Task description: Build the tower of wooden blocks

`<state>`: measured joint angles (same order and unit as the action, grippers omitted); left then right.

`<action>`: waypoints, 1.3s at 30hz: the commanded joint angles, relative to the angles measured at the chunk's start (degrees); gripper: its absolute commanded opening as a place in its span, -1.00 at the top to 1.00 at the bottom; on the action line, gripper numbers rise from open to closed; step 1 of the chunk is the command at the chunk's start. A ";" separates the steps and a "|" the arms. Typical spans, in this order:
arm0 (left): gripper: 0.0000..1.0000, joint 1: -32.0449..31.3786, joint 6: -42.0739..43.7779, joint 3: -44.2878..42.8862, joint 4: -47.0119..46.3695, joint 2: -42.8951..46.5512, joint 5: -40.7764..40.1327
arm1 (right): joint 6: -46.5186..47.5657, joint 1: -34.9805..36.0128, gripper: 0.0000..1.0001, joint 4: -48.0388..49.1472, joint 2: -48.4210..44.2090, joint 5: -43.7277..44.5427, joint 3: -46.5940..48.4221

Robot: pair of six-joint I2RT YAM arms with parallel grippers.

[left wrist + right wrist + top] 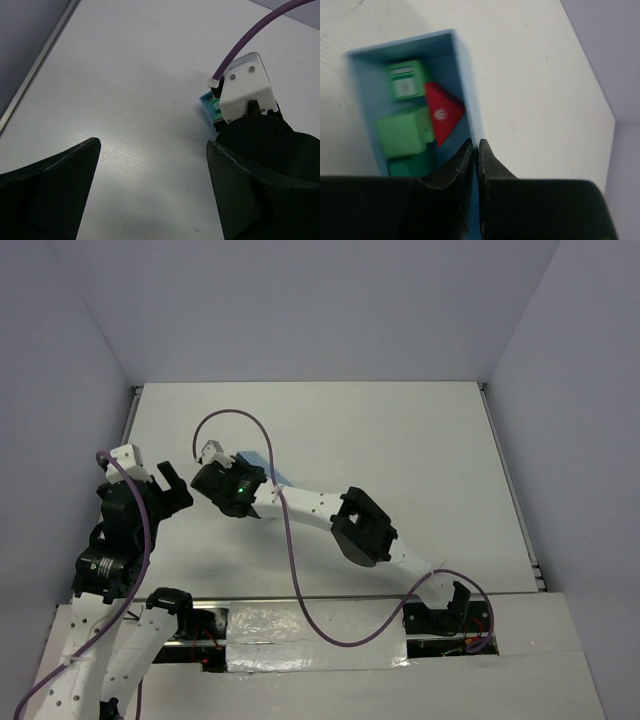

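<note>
The light blue tray (462, 75) holds three green blocks, among them one at the far end (406, 82) and a bigger one (402, 132), and the red wedge (442, 112) lying beside them. My right gripper (475, 146) is shut on the tray's right wall, pinching it between both fingers. From above, the right gripper (252, 486) covers most of the tray (270, 468), and the blocks are hidden there. My left gripper (152, 150) is open and empty over bare table, left of the tray (206, 101). It shows at the left in the top view (172, 486).
The white table (380, 440) has raised rails at its left and right edges and grey walls around it. The right arm's links (365, 528) and a purple cable (290, 540) cross the near middle. The right wrist housing (247, 90) stands close to the left gripper's right finger.
</note>
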<state>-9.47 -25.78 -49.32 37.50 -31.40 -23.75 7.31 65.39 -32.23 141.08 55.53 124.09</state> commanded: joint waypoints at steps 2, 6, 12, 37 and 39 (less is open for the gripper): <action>-0.99 -0.19 -0.24 -0.69 -1.02 0.63 -0.51 | -3.44 0.88 0.92 0.76 -1.51 0.98 -0.25; -0.99 -0.19 -0.41 -0.78 -0.85 0.55 -0.86 | -2.22 2.72 0.95 2.95 -1.42 5.02 -2.70; -0.99 -0.19 -1.20 -1.04 -0.14 0.81 -2.53 | 1.74 5.19 0.62 6.39 0.51 9.51 -3.69; -0.99 -0.11 -2.43 -1.31 0.91 4.15 -5.79 | -20.14 -3.68 -1.00 5.25 -26.82 -37.59 -25.91; -0.99 -0.11 -2.43 -1.22 0.82 4.41 -5.52 | -20.75 -5.70 -1.00 4.89 -26.91 -40.83 -27.40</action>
<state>-9.47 -27.42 -49.34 39.83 -27.94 -28.71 -9.87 61.41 -28.27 114.78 24.60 99.57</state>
